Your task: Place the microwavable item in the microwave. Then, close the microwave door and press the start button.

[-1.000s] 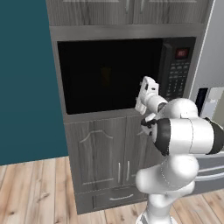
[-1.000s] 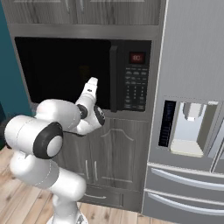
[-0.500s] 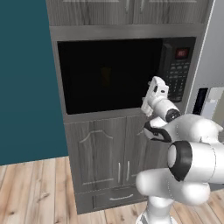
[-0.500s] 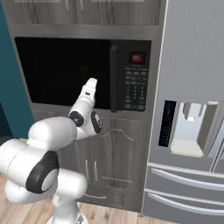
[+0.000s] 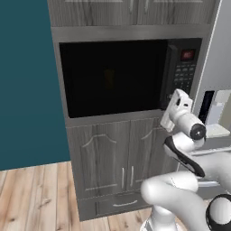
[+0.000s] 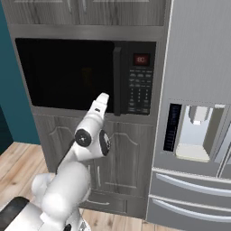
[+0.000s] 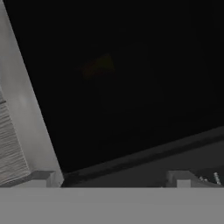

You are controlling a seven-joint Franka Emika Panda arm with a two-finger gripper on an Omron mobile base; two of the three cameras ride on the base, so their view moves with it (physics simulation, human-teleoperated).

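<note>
Nearest the cameras, the white arm rises from the base and bends up toward the cabinet front. Its gripper (image 5: 177, 104) is raised in front of the lower right part of the microwave door (image 5: 113, 76), close to the long vertical bar handle (image 6: 117, 79). From the right base view the gripper (image 6: 100, 103) sits just left of that handle, level with the door's bottom edge. The fingers themselves are hard to make out in the base views; in the hand view only two small pale corners show, set far apart at the bottom, so the fingers stand spread wide with nothing between them.

Behind the gripper stands the microwave (image 6: 88, 74), black and built into grey wood cabinetry (image 5: 108, 158). Its door is shut, flush with the frame. Through the dark glass a faint yellow shape shows: the small yellow cup (image 5: 108, 77) sits inside the cavity, dim behind the window. The hand view catches the cup (image 7: 98, 68) as a dull yellow-orange patch in the blackness.

On the right side of the microwave is the keypad column (image 6: 139, 90) with a small red display (image 6: 141, 59) at its top.

Farther right, beside the cabinetry, stands a grey refrigerator (image 6: 198, 67) with a dispenser recess (image 6: 195, 135) in its door. To the left of the cabinetry is a teal wall (image 5: 27, 81), and a pale wood floor (image 5: 31, 198) runs below.
</note>
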